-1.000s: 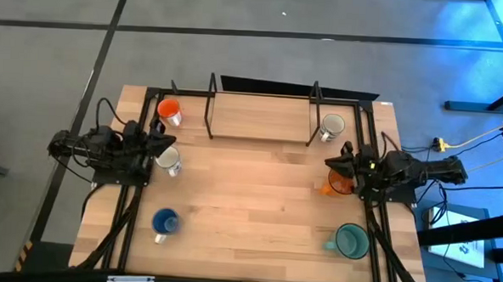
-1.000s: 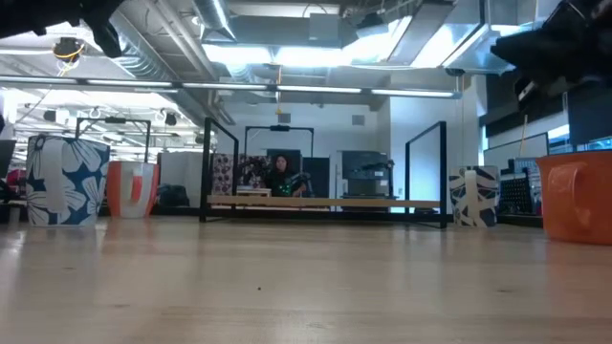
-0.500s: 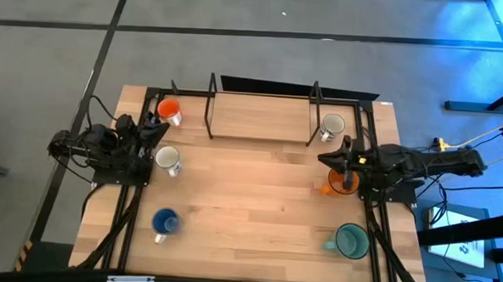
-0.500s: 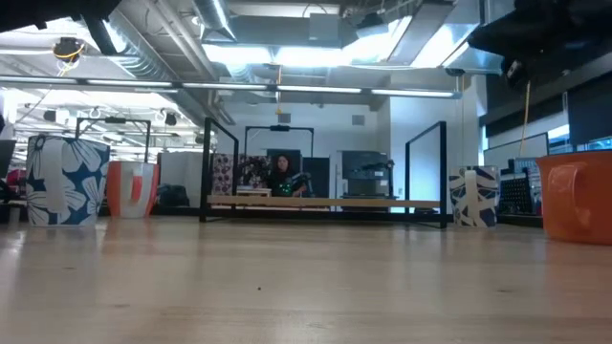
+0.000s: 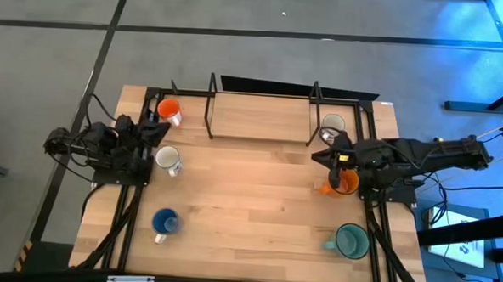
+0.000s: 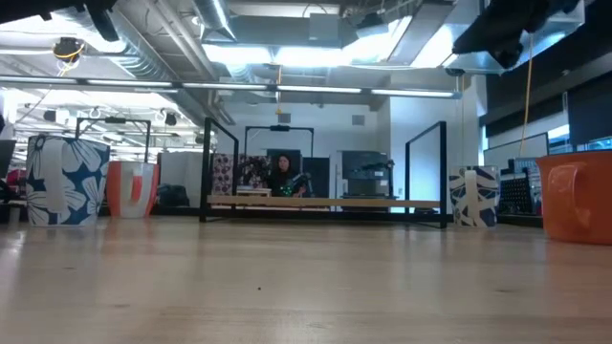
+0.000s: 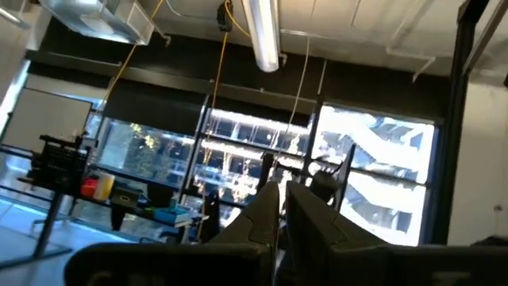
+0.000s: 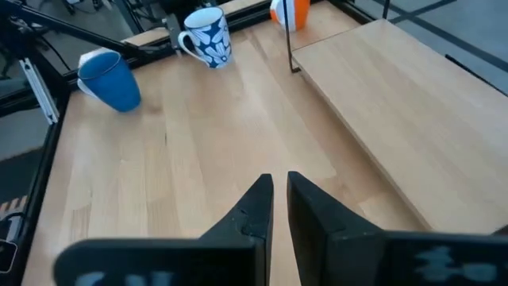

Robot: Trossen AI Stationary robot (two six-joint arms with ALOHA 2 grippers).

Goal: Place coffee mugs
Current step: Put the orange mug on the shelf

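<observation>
Landmark: we place everything by the raised wooden shelf [image 5: 259,116] at the table's far edge.
Right gripper [image 5: 330,149]: we see it just in front of the shelf's right end, reaching over the table near the grey-white mug [image 5: 332,123] that stands beside that end. Its fingers [image 8: 255,208] are nearly together with only a thin gap, and they hold nothing.
Left gripper [image 5: 157,130]: it waits off the shelf's left end, near the orange-inside mug [image 5: 169,112]. Its fingers [image 7: 266,210] are likewise almost closed and empty, and its camera tilts up at the ceiling.
Mugs near the shelf's left side: the floral white mug [image 5: 168,160] stands in front of the orange-inside one, the blue mug [image 5: 164,222] farther forward.
Mugs near the shelf's right side: the orange mug [image 5: 343,182] sits just below the right arm, the teal mug [image 5: 350,240] well forward of it.
Why so placed: we judge the mugs are spread along both edges so each arm can take its own side and lift them to the shelf.
Hard to see: the right arm partly covers the orange mug and the grey-white mug's rim. The low view cuts off the orange mug [image 6: 577,199] at the frame edge.
</observation>
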